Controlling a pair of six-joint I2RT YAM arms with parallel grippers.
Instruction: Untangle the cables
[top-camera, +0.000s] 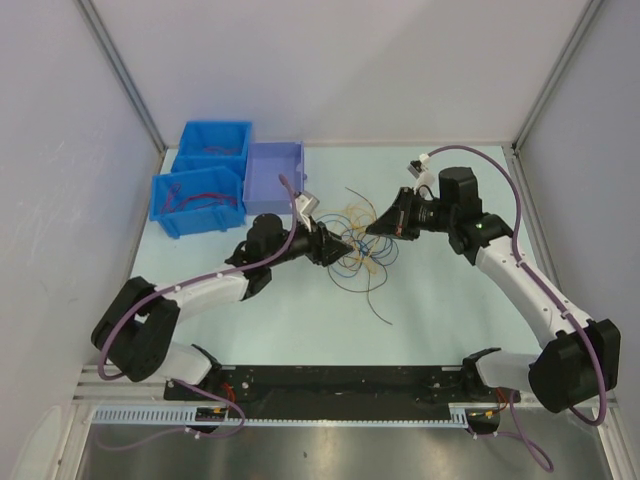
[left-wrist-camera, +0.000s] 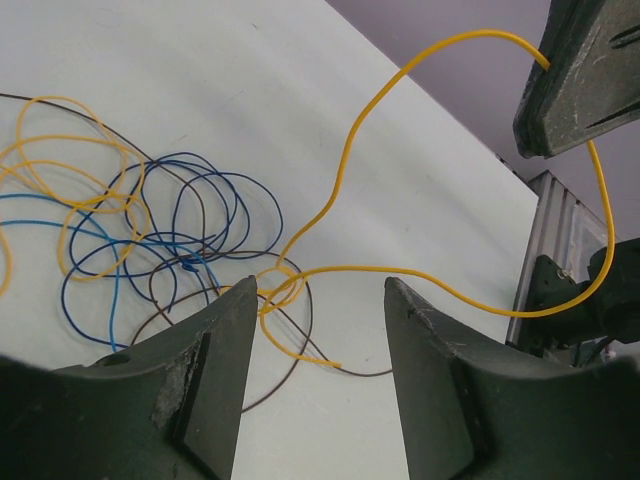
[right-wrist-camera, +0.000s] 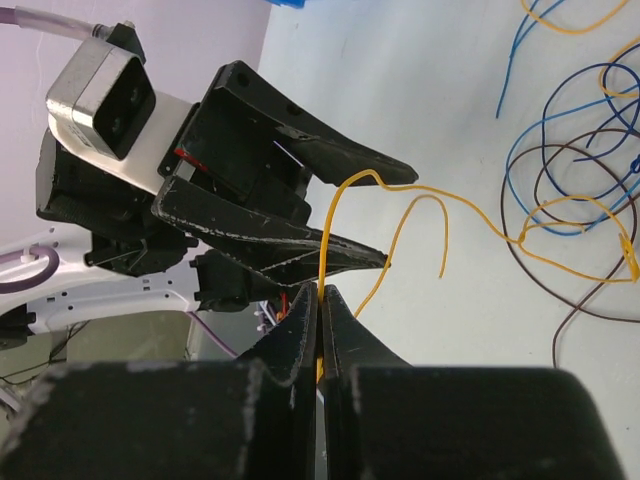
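The cables (top-camera: 362, 250) lie in a loose tangle of blue, yellow and dark brown loops mid-table, between both grippers. My right gripper (right-wrist-camera: 320, 296) is shut on a yellow cable (right-wrist-camera: 330, 220) and holds it off the table. That yellow cable (left-wrist-camera: 350, 150) arcs from the right gripper's fingers (left-wrist-camera: 575, 80) down to the table and runs across the gap of my left gripper (left-wrist-camera: 320, 290), which is open and touches nothing. Its loose end hangs in the air by the left fingers. The blue and brown loops (left-wrist-camera: 170, 230) sit just beyond the left fingertip. In the top view the two grippers (top-camera: 340, 243) (top-camera: 372, 228) nearly meet.
Two blue bins (top-camera: 210, 148) (top-camera: 195, 202) holding red cables and a lavender bin (top-camera: 272, 176) stand at the back left. One dark cable (top-camera: 380, 305) trails toward the near edge. Grey walls close in both sides, and a metal rail (top-camera: 300, 400) runs along the front.
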